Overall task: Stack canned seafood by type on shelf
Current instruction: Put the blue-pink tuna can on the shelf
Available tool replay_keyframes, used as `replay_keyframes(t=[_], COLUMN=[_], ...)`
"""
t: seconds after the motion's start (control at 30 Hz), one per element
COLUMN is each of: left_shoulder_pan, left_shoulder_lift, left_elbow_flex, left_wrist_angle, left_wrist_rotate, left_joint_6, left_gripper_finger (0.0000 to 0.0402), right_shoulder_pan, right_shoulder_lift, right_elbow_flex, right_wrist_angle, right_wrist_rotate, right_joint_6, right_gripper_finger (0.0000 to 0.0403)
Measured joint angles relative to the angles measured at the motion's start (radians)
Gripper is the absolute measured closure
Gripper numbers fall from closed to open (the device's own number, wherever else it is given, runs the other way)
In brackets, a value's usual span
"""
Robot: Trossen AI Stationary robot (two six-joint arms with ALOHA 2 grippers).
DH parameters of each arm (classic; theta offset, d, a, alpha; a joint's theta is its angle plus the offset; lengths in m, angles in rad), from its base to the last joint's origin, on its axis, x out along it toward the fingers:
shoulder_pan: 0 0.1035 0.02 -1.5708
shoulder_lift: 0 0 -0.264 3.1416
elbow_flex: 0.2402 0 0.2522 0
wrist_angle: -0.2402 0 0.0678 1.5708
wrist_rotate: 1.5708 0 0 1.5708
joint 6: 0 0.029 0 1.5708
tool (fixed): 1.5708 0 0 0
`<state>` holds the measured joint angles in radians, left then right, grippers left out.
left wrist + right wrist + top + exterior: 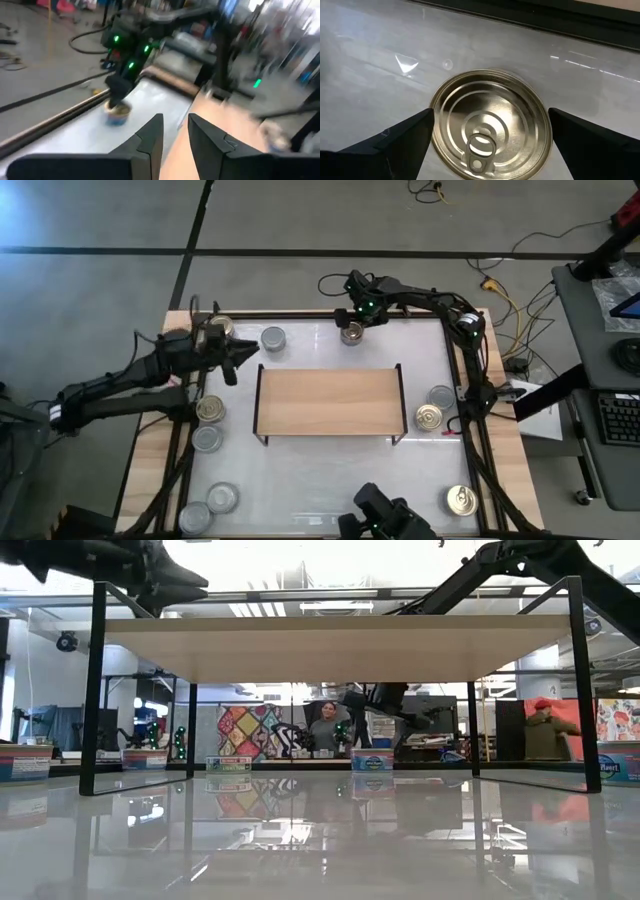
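The right gripper [487,135] is seen spread wide over a gold tin [490,125], one dark finger on either side of it, and no contact between the pads and the tin's wall can be made out. The tin is squat and round, with a shiny gold top pressed in concentric ribs and a ring pull lying flat on it; it stands on the white tabletop [320,470] near the far edge, just beyond the shelf [328,402]. The shelf, a light-wood board on thin black legs, is placed at the middle of the table with nothing on its top. A silver-grey tin [272,338] is seen to the left of the gold one along the same far edge. On the left side, a gold tin [211,409] and a grey one [207,439] are set close together, and two more grey tins [222,498] lie near the front left corner. On the right side, a grey tin [441,396] and a gold one [429,418] stand just beside the shelf, and another gold tin [461,500] is found near the front right corner. The left gripper [243,353] is held above the table off the shelf's far left corner, its fingers [150,140] drawn nearly together with a narrow gap and nothing between them. People are visible in the room beyond the table.
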<state>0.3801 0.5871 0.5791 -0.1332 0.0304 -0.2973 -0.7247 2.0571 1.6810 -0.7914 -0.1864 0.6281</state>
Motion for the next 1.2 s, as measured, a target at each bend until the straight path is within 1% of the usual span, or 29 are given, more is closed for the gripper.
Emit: replay_keyframes(t=[0.13, 0.2, 0.27, 0.4, 0.5, 0.57, 0.73, 0.83, 0.9, 0.97, 1.2], left_shoulder_pan=[0.036, 0.071, 0.116, 0.218, 0.28, 0.309, 0.325, 0.324, 0.326, 0.331, 0.332], left_shoulder_lift=[0.101, 0.161, 0.217, 0.334, 0.423, 0.48, 0.607, 0.675, 0.719, 0.762, 0.896], left_elbow_flex=[0.152, 0.217, 0.274, 0.367, 0.411, 0.428, 0.434, 0.434, 0.44, 0.463, 0.555], left_wrist_angle=[-0.219, -0.283, -0.302, -0.299, -0.3, -0.3, -0.264, -0.203, -0.17, -0.155, -0.162], left_wrist_rotate=[-0.115, -0.129, -0.099, 0.056, 0.155, 0.192, 0.223, 0.227, 0.251, 0.268, 0.269], left_joint_6=[0.092, 0.115, 0.137, 0.202, 0.26, 0.303, 0.351, 0.365, 0.368, 0.381, 0.42], left_gripper_finger=[0.0326, 0.0326, 0.0326, 0.0326, 0.0326, 0.0326, 0.0326, 0.0326, 0.0326, 0.0326, 0.0326], right_shoulder_pan=[0.007, 0.007, 0.009, 0.011, 0.012, 0.013, 0.023, 0.03, 0.034, 0.038, 0.046], right_shoulder_lift=[0.0, 0.0, 0.0, 0.0, 0.0, 0.0, 0.0, 0.0, 0.0, 0.0, -0.002], right_elbow_flex=[0.0, 0.0, 0.0, 0.0, 0.0, 0.0, 0.0, 0.0, 0.0, 0.0, 0.0], right_wrist_angle=[0.016, 0.023, 0.024, 0.026, 0.026, 0.028, 0.054, 0.063, 0.064, 0.064, 0.065], right_wrist_rotate=[0.0, 0.0, 0.0, 0.003, 0.003, 0.003, 0.003, 0.003, 0.003, 0.005, 0.005], right_joint_6=[0.0, 0.0, 0.0, 0.0, 0.002, 0.013, 0.026, 0.026, 0.024, 0.019, 0.019], right_gripper_finger=[0.0023, 0.0023, 0.0023, 0.0023, 0.0023, 0.0023, 0.0023, 0.0023, 0.0023, 0.0023, 0.0023])
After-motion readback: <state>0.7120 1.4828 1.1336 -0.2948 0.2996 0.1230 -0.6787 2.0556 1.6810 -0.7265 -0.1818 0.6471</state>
